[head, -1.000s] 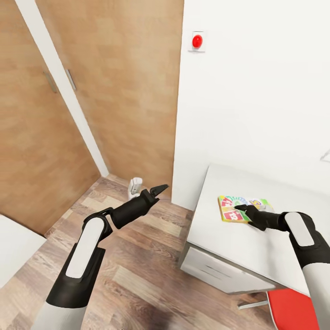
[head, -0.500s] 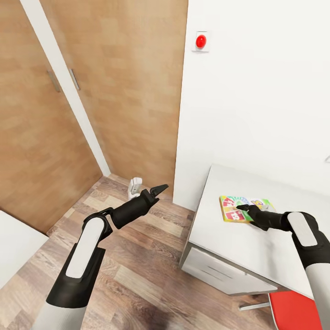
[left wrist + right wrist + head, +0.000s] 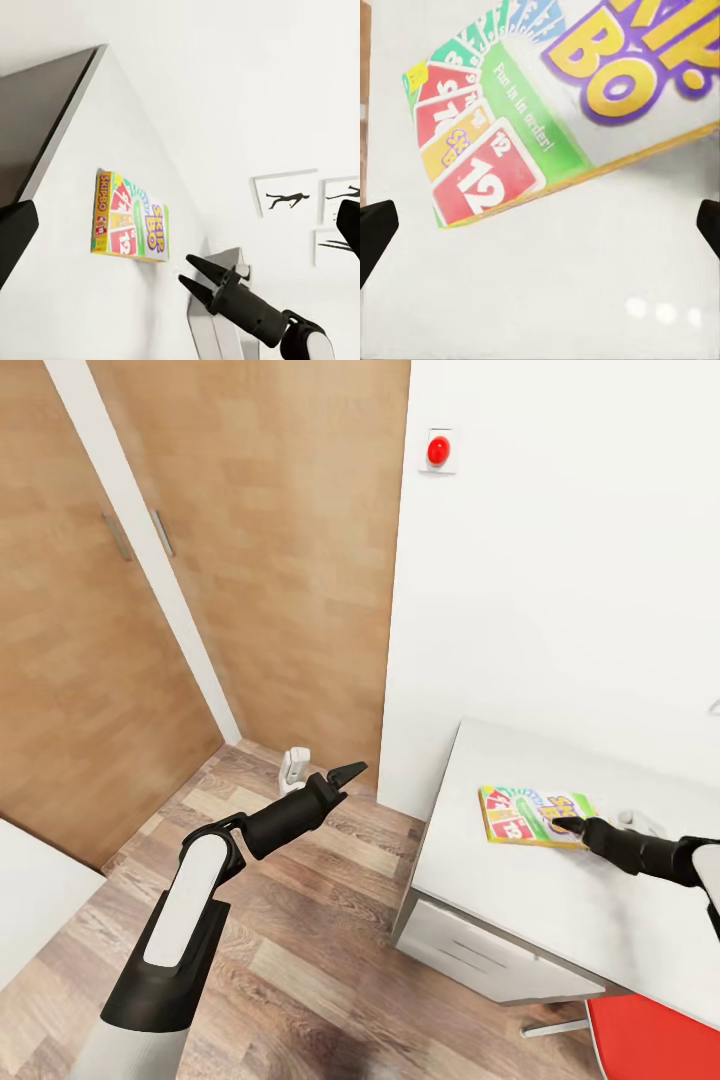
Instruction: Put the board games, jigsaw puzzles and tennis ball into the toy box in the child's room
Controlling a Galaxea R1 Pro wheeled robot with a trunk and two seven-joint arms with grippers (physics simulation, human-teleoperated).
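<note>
Green, yellow and red, the Skip-Bo board game (image 3: 535, 815) is lying flat on the pale table (image 3: 520, 900) in the head view, and the right gripper (image 3: 567, 824) is now sitting at the box's near right corner rather than over its middle, where it was half a second ago; the right arm is drawing back toward the robot's right side while the box is keeping its place. The left gripper (image 3: 352, 770) is hanging over the wood floor (image 3: 300, 960), well apart from the table, with its fingers spread open and nothing between them. In the left wrist view the game (image 3: 129, 219) is resting untouched on the table (image 3: 90, 315), and the right gripper (image 3: 193, 274) is showing just beside it with its two fingers parted and empty. In the right wrist view the box (image 3: 562, 97) is lying just ahead of the spread fingers (image 3: 373, 232), not between them, with bare table (image 3: 547, 285) under the gap. As a judgement, the withdrawal means the game is not yet grasped and a fresh approach is being lined up; the toy box is not yet reached.
</note>
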